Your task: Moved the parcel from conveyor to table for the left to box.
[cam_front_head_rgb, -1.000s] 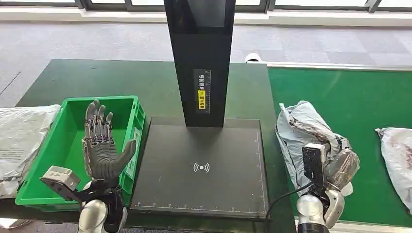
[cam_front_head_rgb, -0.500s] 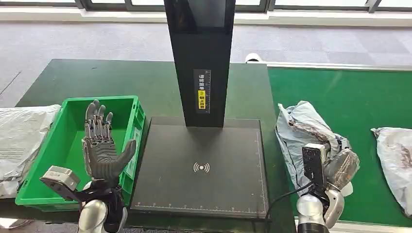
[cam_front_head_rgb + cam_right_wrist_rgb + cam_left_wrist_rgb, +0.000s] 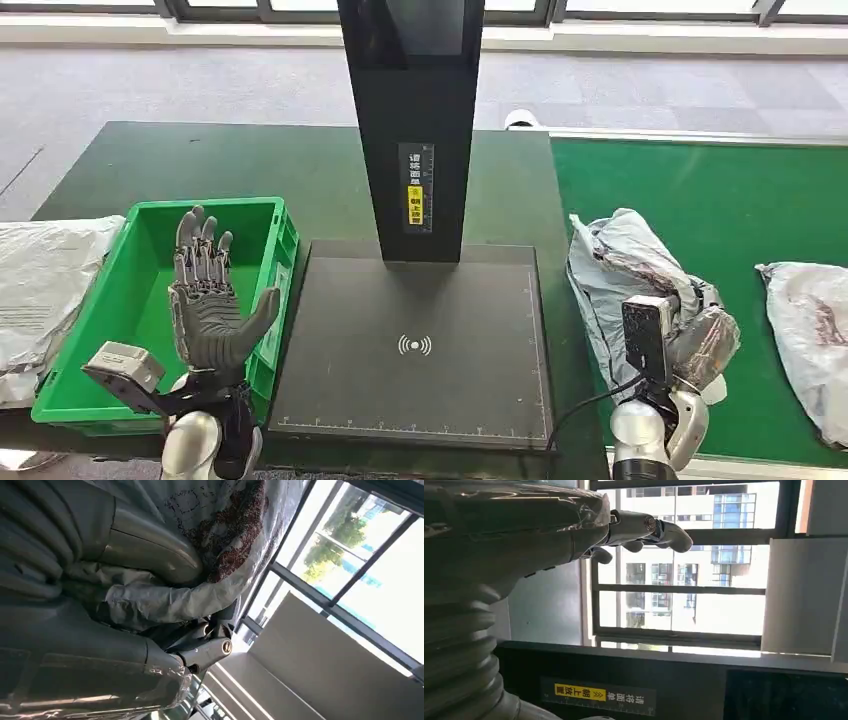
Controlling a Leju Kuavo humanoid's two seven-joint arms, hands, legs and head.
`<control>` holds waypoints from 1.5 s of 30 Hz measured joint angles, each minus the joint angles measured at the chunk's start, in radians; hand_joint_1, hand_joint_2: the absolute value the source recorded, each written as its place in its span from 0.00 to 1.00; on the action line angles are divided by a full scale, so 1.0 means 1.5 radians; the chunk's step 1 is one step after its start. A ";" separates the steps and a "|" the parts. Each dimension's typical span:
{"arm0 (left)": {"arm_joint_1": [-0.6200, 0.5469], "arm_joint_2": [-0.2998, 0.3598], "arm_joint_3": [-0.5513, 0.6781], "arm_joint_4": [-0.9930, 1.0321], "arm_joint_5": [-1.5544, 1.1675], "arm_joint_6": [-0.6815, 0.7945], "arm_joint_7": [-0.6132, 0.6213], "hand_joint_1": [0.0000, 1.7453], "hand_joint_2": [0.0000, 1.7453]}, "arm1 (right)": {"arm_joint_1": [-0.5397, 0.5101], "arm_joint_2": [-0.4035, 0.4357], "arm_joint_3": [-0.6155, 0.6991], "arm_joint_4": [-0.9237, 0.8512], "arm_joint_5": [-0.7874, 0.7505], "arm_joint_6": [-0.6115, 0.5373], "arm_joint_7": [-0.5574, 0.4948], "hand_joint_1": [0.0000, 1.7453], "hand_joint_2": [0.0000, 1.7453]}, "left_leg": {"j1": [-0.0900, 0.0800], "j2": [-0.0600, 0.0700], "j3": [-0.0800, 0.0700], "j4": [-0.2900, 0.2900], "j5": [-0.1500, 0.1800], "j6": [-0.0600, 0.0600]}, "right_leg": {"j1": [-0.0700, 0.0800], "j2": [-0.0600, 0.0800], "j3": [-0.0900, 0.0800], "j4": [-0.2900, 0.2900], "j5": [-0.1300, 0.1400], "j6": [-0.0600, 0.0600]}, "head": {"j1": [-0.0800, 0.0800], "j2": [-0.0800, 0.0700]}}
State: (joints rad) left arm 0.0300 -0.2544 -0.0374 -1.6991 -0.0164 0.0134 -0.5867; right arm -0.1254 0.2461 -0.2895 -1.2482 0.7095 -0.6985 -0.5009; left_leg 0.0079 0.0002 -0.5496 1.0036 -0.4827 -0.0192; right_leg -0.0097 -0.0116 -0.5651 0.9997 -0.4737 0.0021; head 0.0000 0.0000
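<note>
Right hand (image 3: 700, 345) grips the crumpled grey parcel (image 3: 625, 270) at its near end; in the right wrist view the thumb (image 3: 150, 550) presses into the plastic wrap. That parcel lies on the green conveyor (image 3: 720, 200), beside the black scanner platform (image 3: 415, 345). Left hand (image 3: 205, 300) is raised upright over the green box (image 3: 110, 300), fingers spread, holding nothing.

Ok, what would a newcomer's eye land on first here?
Probably the tall black scanner column rising mid-table over its dark pad. Next, the left hand raised open-palmed over the green bin, and the right hand gripping a crumpled grey parcel on the green conveyor.
</note>
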 measured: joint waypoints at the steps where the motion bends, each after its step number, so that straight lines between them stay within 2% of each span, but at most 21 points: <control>1: 0.000 0.000 0.000 0.000 0.000 0.000 0.000 0.00 1.00 | 0.000 0.000 0.000 0.000 0.000 0.000 0.000 1.00 1.00 | 0.000 0.000 0.000 0.000 0.000 0.000 | 0.000 0.000 0.000 0.000 0.000 0.000 | 0.000 0.000; 4: 0.000 0.000 0.000 0.000 0.000 -0.001 0.000 0.00 1.00 | 0.000 0.000 0.000 0.000 -0.004 0.003 -0.003 1.00 1.00 | 0.000 0.000 0.000 0.000 0.000 0.000 | 0.000 0.000 0.000 0.000 0.000 0.000 | 0.000 0.000; 5: -0.002 0.000 0.000 0.001 0.003 -0.007 -0.004 0.00 1.00 | 0.004 -0.003 0.002 -0.009 -0.030 0.026 -0.023 1.00 1.00 | 0.000 0.000 -0.001 0.000 0.000 0.000 | 0.000 0.000 0.000 0.001 0.000 0.000 | 0.000 0.000; 7: -0.014 0.000 -0.001 0.010 0.010 -0.017 -0.013 0.00 1.00 | 0.005 0.005 0.042 -0.039 -0.078 0.143 -0.078 1.00 1.00 | 0.000 -0.001 -0.004 0.000 0.000 0.000 | 0.000 0.000 -0.001 0.002 0.000 0.000 | 0.000 0.000; 8: -0.024 0.000 -0.002 0.017 0.011 -0.018 -0.016 0.00 1.00 | 0.000 0.013 0.081 -0.046 -0.075 0.166 -0.070 1.00 1.00 | 0.000 0.003 -0.003 0.000 0.000 0.000 | 0.000 0.002 -0.001 0.002 0.001 -0.001 | 0.000 0.000; 10: -0.041 0.000 -0.007 0.029 0.012 -0.018 -0.018 0.00 1.00 | -0.003 0.019 0.189 -0.055 -0.078 0.164 -0.048 1.00 1.00 | 0.000 0.006 0.001 0.000 0.000 -0.001 | 0.000 0.006 -0.002 0.002 0.001 -0.002 | 0.000 0.000; 12: -0.047 0.000 -0.008 0.037 0.012 -0.018 -0.018 0.00 1.00 | -0.006 0.018 0.246 -0.065 -0.095 0.159 -0.045 1.00 1.00 | 0.000 0.003 0.001 0.000 0.001 -0.002 | 0.001 0.004 -0.002 0.002 0.001 -0.002 | 0.000 0.000; 18: -0.062 0.001 -0.009 0.052 0.013 -0.017 -0.020 0.00 1.00 | -0.009 0.010 0.316 -0.075 -0.115 0.158 -0.050 1.00 1.00 | 0.000 0.003 0.000 0.000 0.002 -0.003 | 0.001 0.003 -0.002 0.002 0.001 -0.002 | 0.000 0.000; 26: -0.062 0.003 -0.009 0.078 0.018 -0.012 -0.022 0.00 1.00 | -0.009 0.008 0.333 -0.058 -0.137 0.164 -0.074 1.00 1.00 | -0.001 0.002 -0.001 0.000 0.002 -0.003 | 0.001 0.002 -0.002 0.002 0.001 -0.002 | 0.000 0.000; 40: -0.062 0.005 -0.009 0.097 0.018 -0.012 -0.023 0.00 1.00 | -0.009 0.007 0.336 -0.044 -0.137 0.163 -0.075 1.00 1.00 | -0.001 0.002 -0.001 0.000 0.002 -0.003 | 0.001 0.002 -0.002 0.002 0.001 -0.002 | 0.000 0.000; 42: -0.062 0.006 -0.009 0.098 0.018 -0.012 -0.023 0.00 1.00 | -0.011 0.007 0.337 -0.042 -0.142 0.196 -0.068 1.00 1.00 | -0.001 0.002 -0.001 0.000 0.002 -0.003 | 0.001 0.002 -0.002 0.002 0.001 -0.002 | 0.000 0.000; 45: -0.063 0.006 -0.008 0.102 0.018 -0.014 -0.025 0.00 1.00 | -0.021 0.003 0.348 -0.023 -0.159 0.312 -0.066 1.00 1.00 | -0.001 0.003 -0.001 0.000 0.002 -0.003 | 0.001 0.003 -0.002 0.002 0.001 -0.002 | 0.000 0.000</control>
State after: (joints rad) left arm -0.0646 -0.2457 -0.0500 -1.5465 0.0107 -0.0073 -0.6237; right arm -0.1564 0.2506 0.2323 -1.2834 0.4704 -0.2307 -0.5996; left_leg 0.0071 0.0040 -0.5505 1.0036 -0.4801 -0.0230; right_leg -0.0082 -0.0078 -0.5685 1.0031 -0.4717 -0.0006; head 0.0000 0.0000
